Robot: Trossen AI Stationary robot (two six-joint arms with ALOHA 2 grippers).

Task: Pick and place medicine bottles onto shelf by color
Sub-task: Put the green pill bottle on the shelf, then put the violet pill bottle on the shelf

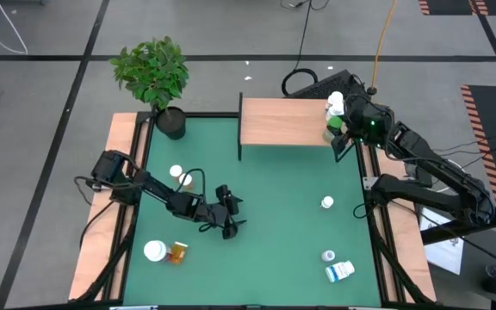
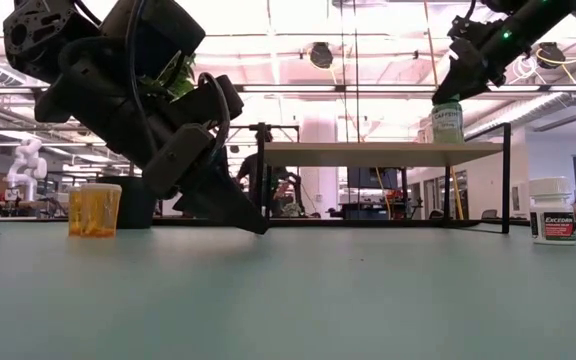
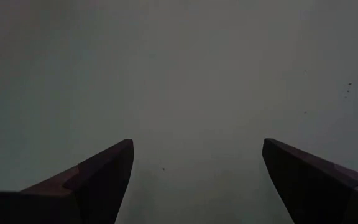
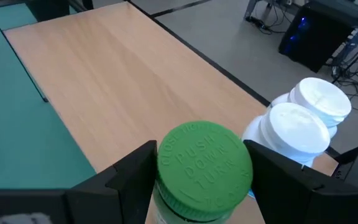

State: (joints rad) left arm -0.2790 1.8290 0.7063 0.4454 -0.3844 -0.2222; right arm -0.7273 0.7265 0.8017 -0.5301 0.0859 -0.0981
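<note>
Right gripper (image 4: 201, 165) stands at the shelf's (image 1: 282, 120) right edge, jaws flanking the green-capped bottle (image 4: 204, 163) with no gaps showing either side; two white-capped bottles (image 4: 303, 121) crowd just beyond it. Remaining shelf board lies bare. Left gripper (image 1: 231, 215), jaws wide and unladen, hangs low over open green bench (image 1: 291, 224).
</note>
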